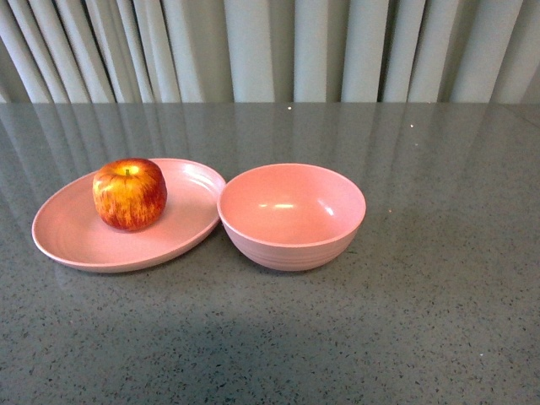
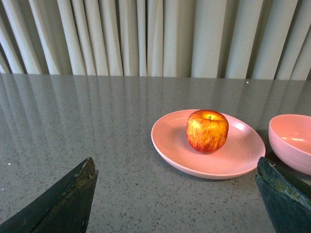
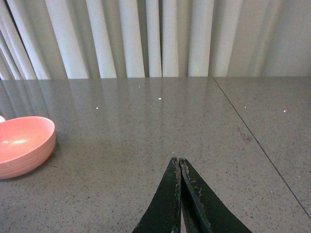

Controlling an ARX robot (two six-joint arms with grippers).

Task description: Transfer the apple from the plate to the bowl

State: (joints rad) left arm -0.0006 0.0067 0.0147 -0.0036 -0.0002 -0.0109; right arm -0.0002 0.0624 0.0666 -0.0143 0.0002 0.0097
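The robot's left hand hangs released short of the plate, its two dark fingers spread wide with nothing between them. The right hand is clenched on nothing, its fingers pressed flat together, well off to the plate's right. Neither arm shows in the front view. The apple sits upright on the pale pink plate, stem up, set near the plate's middle. From the left wrist camera the apple lies straight ahead and a little towards the bowl's side, inside the span of the spread fingers. Being round, it offers no long axis to line up with. The pink bowl stands empty at the plate's right edge, rim against rim or very nearly; contact cannot be told. The right wrist camera catches only part of the bowl, and no plate or apple. The left arm therefore looks the nearer one for the pick. Behind the plate, the grey speckled bench runs back to a pale pleated curtain.
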